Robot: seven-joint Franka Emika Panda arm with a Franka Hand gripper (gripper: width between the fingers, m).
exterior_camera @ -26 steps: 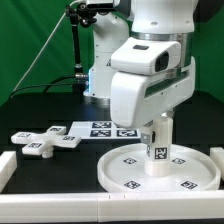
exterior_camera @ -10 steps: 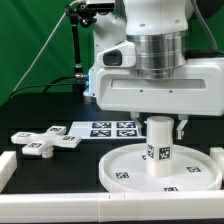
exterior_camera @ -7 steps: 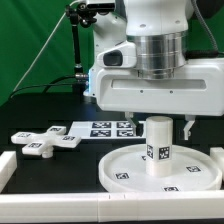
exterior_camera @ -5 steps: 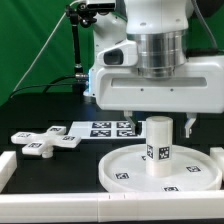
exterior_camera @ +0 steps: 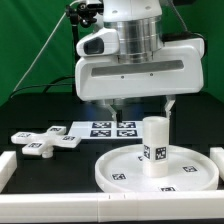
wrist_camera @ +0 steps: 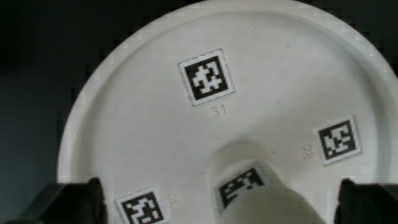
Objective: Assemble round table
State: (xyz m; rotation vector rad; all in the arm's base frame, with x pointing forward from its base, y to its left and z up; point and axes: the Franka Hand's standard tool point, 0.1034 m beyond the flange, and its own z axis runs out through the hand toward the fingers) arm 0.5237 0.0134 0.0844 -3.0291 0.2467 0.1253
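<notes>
The large round disc (exterior_camera: 125, 172) lies flat on the table toward the exterior view's right. The short thick leg (exterior_camera: 154, 144) stands upright on its middle, with a tag on its side. My gripper (exterior_camera: 141, 104) is open and empty, above and behind the leg, with its fingers (exterior_camera: 170, 103) clear of the leg's top. The cross-shaped foot piece (exterior_camera: 45, 141) lies flat at the exterior view's left. In the wrist view the disc (wrist_camera: 160, 90) fills the picture, and the leg (wrist_camera: 267, 185) sits between my open gripper's (wrist_camera: 228, 206) dark fingertips (wrist_camera: 71, 203).
The marker board (exterior_camera: 108, 128) lies behind the disc. Plain white bars lie along the front edge (exterior_camera: 50, 207), at the left (exterior_camera: 5, 166) and at the right (exterior_camera: 219, 152). A green curtain and a stand are at the back.
My gripper has let go of the leg, opened, risen and shifted toward the exterior view's left. The leg stays upright on the disc.
</notes>
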